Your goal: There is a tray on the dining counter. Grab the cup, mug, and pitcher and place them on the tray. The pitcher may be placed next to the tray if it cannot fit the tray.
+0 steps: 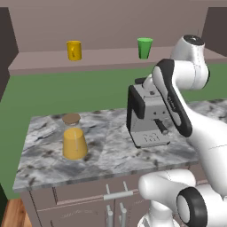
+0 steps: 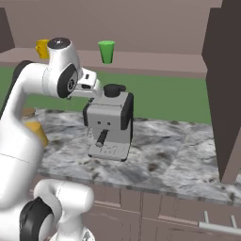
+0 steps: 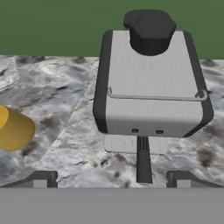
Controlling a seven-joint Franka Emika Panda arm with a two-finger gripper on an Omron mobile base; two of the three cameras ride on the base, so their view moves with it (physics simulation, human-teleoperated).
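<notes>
The end effector (image 3: 111,177) hung spread and empty above the coffee machine (image 3: 151,83); the pitcher (image 3: 13,129) stood off to its side, so descending probably risked striking the machine.

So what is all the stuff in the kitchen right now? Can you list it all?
pitcher: one, clear glass with orange-yellow drink and brown cork lid, on the left of the marble counter.
coffee machine: one, grey and black, on the marble counter, right of the pitcher.
mug: one, yellow, on the far ledge, left.
cup: one, green, on the far ledge, right of the mug.
cabinet: brown, with silver handles, under the counter.
gripper: one, dark fingertips, open, hovering above the coffee machine.
</notes>
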